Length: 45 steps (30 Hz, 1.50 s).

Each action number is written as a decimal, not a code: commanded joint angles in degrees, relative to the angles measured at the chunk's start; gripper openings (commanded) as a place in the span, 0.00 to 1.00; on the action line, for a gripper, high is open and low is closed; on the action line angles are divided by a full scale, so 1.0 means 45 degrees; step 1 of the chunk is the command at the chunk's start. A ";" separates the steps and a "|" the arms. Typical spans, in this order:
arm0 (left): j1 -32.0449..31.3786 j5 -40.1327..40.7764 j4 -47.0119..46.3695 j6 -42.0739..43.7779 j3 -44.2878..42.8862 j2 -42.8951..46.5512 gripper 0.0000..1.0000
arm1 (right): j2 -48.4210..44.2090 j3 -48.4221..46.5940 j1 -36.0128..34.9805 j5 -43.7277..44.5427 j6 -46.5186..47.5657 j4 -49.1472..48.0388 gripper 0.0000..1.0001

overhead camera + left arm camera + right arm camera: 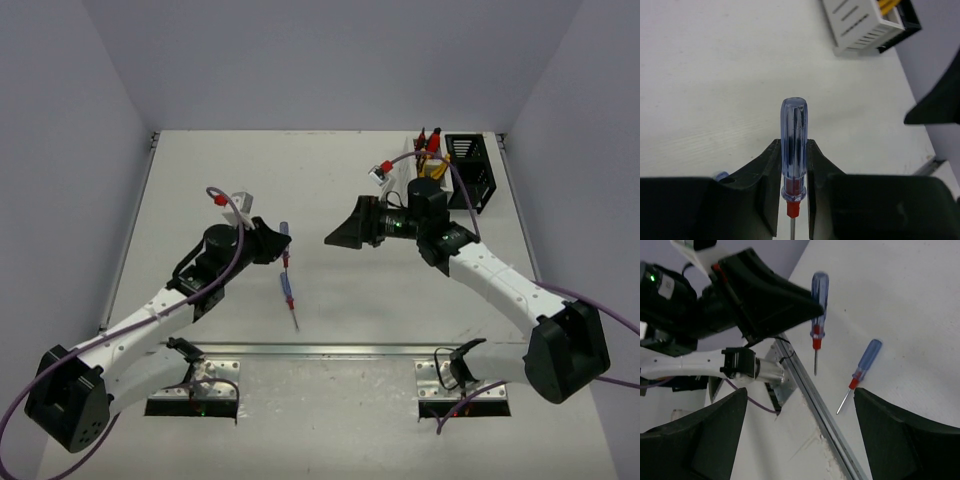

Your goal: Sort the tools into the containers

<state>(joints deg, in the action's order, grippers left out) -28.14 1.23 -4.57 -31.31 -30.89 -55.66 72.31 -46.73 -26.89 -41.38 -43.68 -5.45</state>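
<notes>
At mid-table, left of centre, the left claw (793,150) is clamped on a blue-handled screwdriver (794,125).
The handle sticks out past the fingers (765,172), with the red collar and shaft hanging down below them. A second screwdriver (290,294) lies loose on the table (330,320) just near of it. The right claw (338,234) hangs to the right of both, spread wide and holding nothing. The white bin (860,25) and black bin (470,175) stand side by side at the far right, with yellow-handled tools (888,5) showing in the white one.
</notes>
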 commanded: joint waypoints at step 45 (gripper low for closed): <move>-0.0936 0.3179 0.4238 -0.0483 -0.1717 0.2555 1.00 | 0.0384 -0.4755 0.1202 1.3761 0.3121 0.5758 0.00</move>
<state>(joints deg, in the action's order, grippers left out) -31.97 -5.16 -9.94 -26.51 -33.75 -47.66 79.79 -62.51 -31.14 -3.36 -36.48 15.42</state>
